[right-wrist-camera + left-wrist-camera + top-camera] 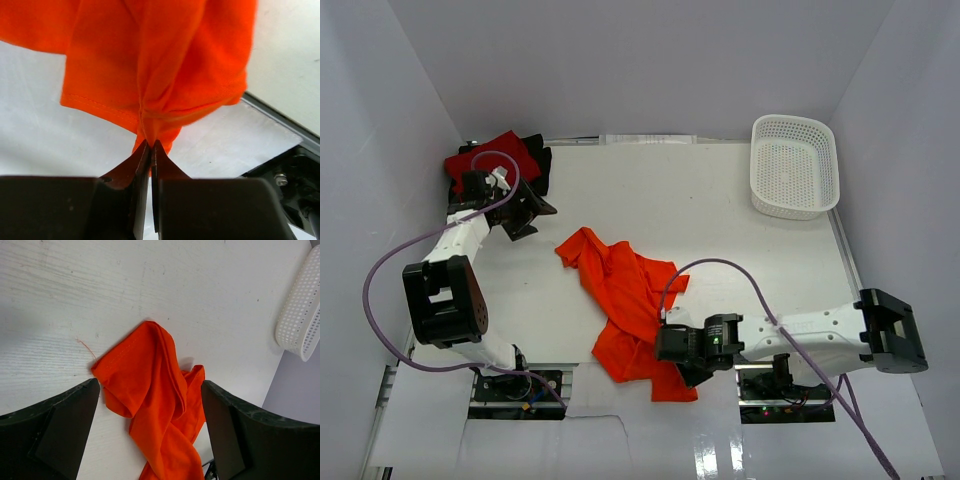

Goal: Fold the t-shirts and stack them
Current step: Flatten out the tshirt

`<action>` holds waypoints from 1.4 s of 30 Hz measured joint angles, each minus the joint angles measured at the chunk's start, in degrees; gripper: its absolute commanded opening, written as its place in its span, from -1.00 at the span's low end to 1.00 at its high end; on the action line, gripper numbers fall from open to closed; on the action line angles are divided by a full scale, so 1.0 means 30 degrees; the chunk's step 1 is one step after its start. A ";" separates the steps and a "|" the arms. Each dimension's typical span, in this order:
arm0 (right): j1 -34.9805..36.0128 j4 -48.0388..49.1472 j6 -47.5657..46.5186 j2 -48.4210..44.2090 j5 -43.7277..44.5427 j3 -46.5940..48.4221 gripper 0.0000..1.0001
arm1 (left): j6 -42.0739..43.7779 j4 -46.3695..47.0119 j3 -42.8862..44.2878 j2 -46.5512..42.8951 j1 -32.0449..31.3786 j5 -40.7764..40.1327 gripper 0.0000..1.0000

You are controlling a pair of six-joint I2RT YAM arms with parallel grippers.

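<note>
Near the front edge of the white surface (720,205), a little right of its middle, the orange t-shirt (625,295) lies crumpled and unfolded, a long rumpled heap that runs from a pointed far-left end down toward the arm bases. The right gripper (670,348) sits low at the near right side of this heap, its jaws pressed together on a gathered pinch of the orange cloth. From the right wrist camera the fabric is bunched into a narrow neck just where the two dark jaws meet, and a stitched hem fans out beyond them. The left gripper (533,215) is far off at the left side of the surface, jaws spread wide with nothing between them. Its wrist camera looks out past them at the far end of the orange t-shirt, which rests flat on the surface with a loose thread (86,347) beside it. Just behind the left gripper, in the far left corner, the red t-shirt (498,152) lies touching the black t-shirt (538,165), which shows at its right side; how neatly either is folded cannot be told. A white perforated basket (792,207) stands upright in the far right corner, well apart from all three shirts.
</note>
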 measured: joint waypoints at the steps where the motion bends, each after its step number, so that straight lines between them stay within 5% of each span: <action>1: -0.0226 -0.0160 0.0015 -0.0517 0.0153 0.0029 -0.85 | 0.0036 0.0000 -0.0029 0.0000 0.0000 0.0000 0.83; 8: -0.2157 -0.1880 -0.0474 -0.2914 0.1559 0.1770 -0.85 | 0.0270 0.0051 -0.0488 0.0182 -0.0095 -0.0102 0.60; 18: -0.4014 -0.3643 -0.1625 -0.3126 0.2623 0.2849 -0.85 | 0.0984 0.0015 0.0015 0.3497 -0.2361 -0.0918 0.54; 25: -0.6455 -0.4466 -0.2506 -0.4750 0.2659 0.2849 -0.85 | 0.2688 -0.0124 0.4313 0.5384 -0.4816 -0.1829 0.64; 33: -0.7635 -0.4750 -0.3701 -0.4801 0.2353 0.2849 -0.85 | 0.2994 -0.0794 0.9020 0.7956 -0.4743 -0.2178 0.61; 42: -0.9020 -0.4823 -0.4765 -0.4823 0.2011 0.2718 -0.85 | 0.2076 -0.2266 0.7191 0.7876 -0.4670 -0.3024 0.61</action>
